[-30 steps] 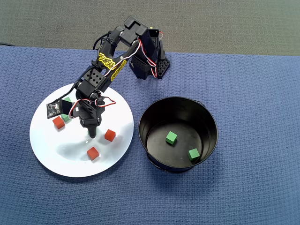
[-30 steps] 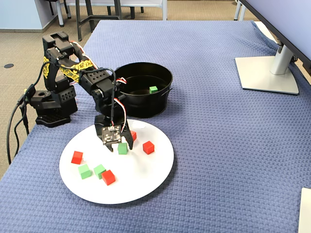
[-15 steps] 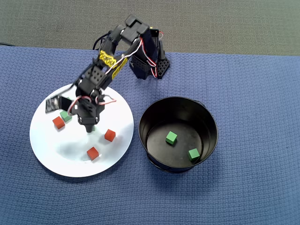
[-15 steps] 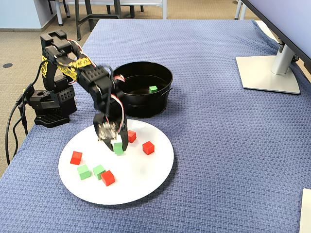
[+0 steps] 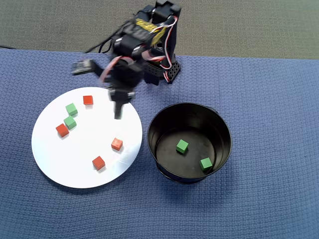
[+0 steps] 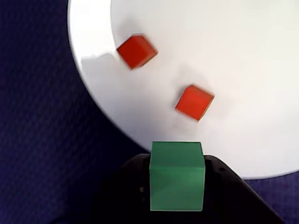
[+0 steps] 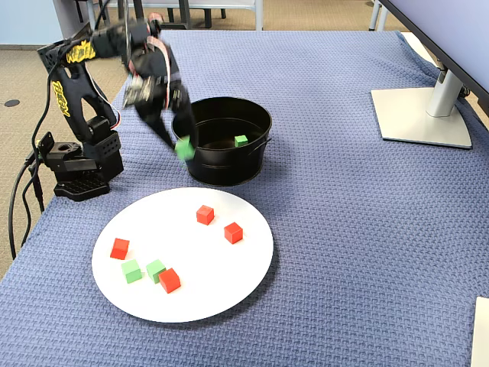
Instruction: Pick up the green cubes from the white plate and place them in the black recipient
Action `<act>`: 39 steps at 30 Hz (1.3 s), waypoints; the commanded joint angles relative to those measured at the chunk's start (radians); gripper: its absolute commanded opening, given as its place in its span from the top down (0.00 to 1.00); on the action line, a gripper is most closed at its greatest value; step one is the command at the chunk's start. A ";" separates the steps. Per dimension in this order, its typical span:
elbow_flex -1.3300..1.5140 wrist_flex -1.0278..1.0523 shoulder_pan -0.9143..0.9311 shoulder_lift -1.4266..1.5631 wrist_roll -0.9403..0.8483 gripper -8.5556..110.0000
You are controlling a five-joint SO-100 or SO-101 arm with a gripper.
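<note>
Green, square-faced and level in the wrist view, one cube (image 6: 177, 176) sits clamped in the gripper (image 7: 182, 147), raised well above the white plate (image 7: 229, 283) near its rim toward the black recipient (image 7: 227, 166). Two green cubes (image 5: 70, 116) lie on the plate among four red cubes (image 7: 218, 223); two more (image 5: 193, 154) lie inside the recipient, with bare blue cloth (image 7: 351, 229) around it.

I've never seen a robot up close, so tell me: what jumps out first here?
The claw hangs in the air shut on a green cube, raised above the white plate beside the black pot. On the plate lie four red cubes and two green ones; two more green cubes sit inside the pot.
</note>
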 commanded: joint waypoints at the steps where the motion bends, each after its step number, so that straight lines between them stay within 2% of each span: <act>1: 0.006 0.043 -0.233 0.130 0.129 0.93; 8: 0.150 -0.100 -0.569 0.069 0.295 0.93; 11: 0.144 -0.103 -0.652 -0.020 0.307 0.66; 14: 0.104 -0.087 -0.640 -0.025 0.285 0.64; 18: -0.043 0.023 -0.503 0.005 0.104 0.65; 22: -0.066 0.057 -0.279 0.063 -0.253 0.65; 25: 0.034 -0.052 -0.064 0.126 -0.515 0.66; 28: 0.175 -0.179 0.107 0.137 -0.650 0.67; 32: 0.379 -0.356 0.252 0.104 -0.807 0.68; 39: 0.359 -0.557 0.436 -0.123 -1.121 0.68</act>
